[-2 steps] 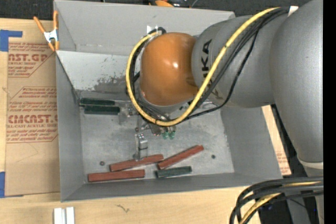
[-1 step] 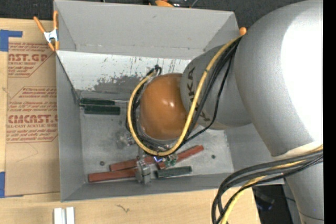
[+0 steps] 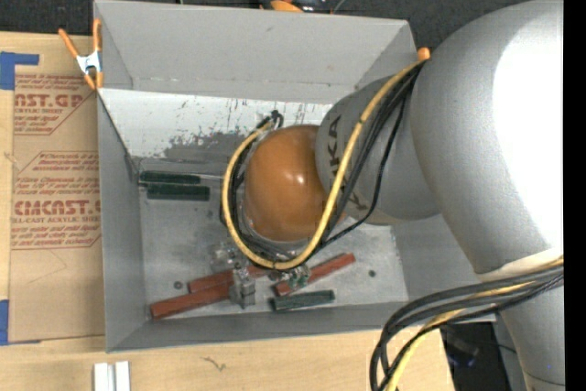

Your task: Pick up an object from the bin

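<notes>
Lying on the left of the bin's (image 3: pixel 117 224) floor, just below the back wall, are two dark green bars (image 3: pixel 176 186), side by side and touching, though the seam between them is hard to make out. Bare floor separates them from two red-brown bars, side by side, nearer the front wall; they lie tilted, one with its left end close to the front left corner. The gripper (image 3: pixel 242 287) stands low at those bars' right ends; contact with the bars cannot be made out, nor whether the gripper is spread or closed, since the orange cover (image 3: pixel 279 183) and the looped yellow and black cables (image 3: pixel 234 197) hide most of it. Just right of the gripper a short dark green bar (image 3: pixel 304 298) lies along the front wall; beyond it, further from that wall, is a third red-brown bar (image 3: pixel 331 266), slanted, its left end lost beneath the cables. Three green pieces and three red-brown ones are in sight. The grey arm (image 3: pixel 494 142) covers the bin's right wall and the floor beside it, so the open floor lies in the left half.
</notes>
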Controlling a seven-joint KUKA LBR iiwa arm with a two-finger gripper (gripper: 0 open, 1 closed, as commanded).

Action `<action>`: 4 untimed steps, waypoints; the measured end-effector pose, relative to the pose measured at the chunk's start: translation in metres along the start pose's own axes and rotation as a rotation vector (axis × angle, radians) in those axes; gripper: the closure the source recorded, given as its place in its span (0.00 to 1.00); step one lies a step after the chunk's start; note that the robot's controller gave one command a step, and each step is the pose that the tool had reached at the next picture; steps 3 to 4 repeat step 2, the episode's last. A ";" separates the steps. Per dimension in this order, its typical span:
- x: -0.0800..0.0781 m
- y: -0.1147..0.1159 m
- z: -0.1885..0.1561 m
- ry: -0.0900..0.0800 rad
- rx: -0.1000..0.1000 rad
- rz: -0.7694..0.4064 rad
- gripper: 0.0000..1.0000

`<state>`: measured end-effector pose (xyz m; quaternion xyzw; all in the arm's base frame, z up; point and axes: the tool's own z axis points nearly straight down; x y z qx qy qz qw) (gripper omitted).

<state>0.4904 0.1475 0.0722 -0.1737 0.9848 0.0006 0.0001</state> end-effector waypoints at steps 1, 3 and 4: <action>-0.020 0.004 -0.110 -0.007 0.002 -0.369 1.00; -0.019 0.008 -0.154 -0.006 0.002 -0.383 1.00; -0.019 0.008 -0.154 -0.006 0.002 -0.383 1.00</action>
